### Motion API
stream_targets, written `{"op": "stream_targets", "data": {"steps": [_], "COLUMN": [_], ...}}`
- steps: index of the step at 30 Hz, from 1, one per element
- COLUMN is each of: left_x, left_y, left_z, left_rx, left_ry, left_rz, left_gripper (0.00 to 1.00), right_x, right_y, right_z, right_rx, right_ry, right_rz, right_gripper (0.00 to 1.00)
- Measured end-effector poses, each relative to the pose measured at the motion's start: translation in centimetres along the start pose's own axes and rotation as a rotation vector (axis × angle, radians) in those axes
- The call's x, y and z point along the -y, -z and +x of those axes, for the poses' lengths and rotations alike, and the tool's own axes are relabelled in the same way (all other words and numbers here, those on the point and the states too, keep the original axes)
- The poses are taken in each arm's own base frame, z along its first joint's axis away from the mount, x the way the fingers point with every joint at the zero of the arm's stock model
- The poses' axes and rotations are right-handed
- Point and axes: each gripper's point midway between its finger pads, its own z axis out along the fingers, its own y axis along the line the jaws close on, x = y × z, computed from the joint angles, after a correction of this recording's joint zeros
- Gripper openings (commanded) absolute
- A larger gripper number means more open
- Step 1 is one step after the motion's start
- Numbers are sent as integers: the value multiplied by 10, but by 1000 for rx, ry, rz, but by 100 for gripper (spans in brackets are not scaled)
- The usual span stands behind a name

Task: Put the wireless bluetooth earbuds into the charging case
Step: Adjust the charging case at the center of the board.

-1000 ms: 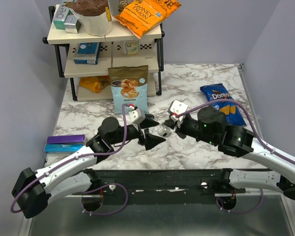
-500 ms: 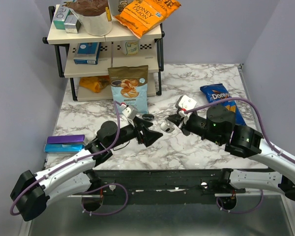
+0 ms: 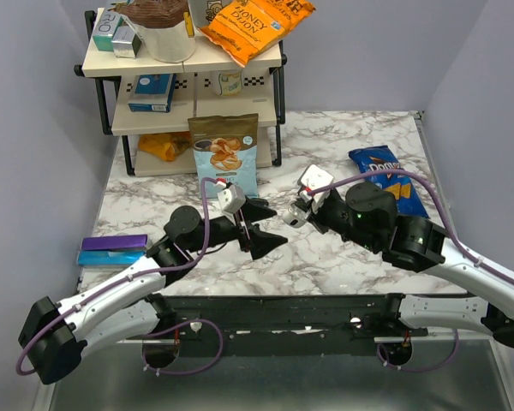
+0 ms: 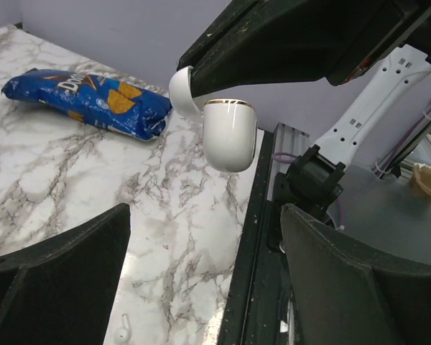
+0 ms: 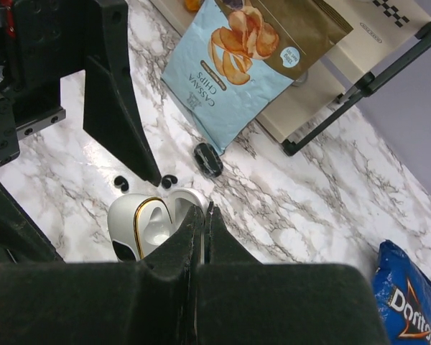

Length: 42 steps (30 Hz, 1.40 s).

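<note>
The right wrist has shifted slightly since half a second ago. Right gripper (image 5: 203, 214) is pinched tight on the lid of the white charging case (image 5: 140, 226), which hangs open above the marble table (image 3: 343, 145). Left gripper (image 3: 265, 227) gapes wide and holds nothing (the case hangs just ahead of it). Two black earbuds (image 5: 169, 180) lie on the marble below, near a black oval case (image 5: 207, 159) and the cassava chips bag (image 5: 230, 72).
</note>
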Motion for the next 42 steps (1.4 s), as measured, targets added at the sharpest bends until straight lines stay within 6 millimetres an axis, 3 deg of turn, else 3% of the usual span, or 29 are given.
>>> {"op": "stream_targets", "data": {"steps": [13, 32, 42], "left_x": [-10, -2, -3], "left_y": [-14, -17, -21], "left_z": [-1, 5, 4], "left_rx": [-48, -81, -85], "left_ry": [-97, -102, -110], "left_rz": [2, 65, 72], "left_gripper": [81, 74, 64], "right_x": [-13, -20, -20], "right_y": [-13, -23, -24], "right_z": [8, 15, 16], "right_rx": [-40, -72, -76], "right_ry": [29, 51, 53], "right_rz": [-27, -36, -35], "right_gripper": [1, 1, 1]}}
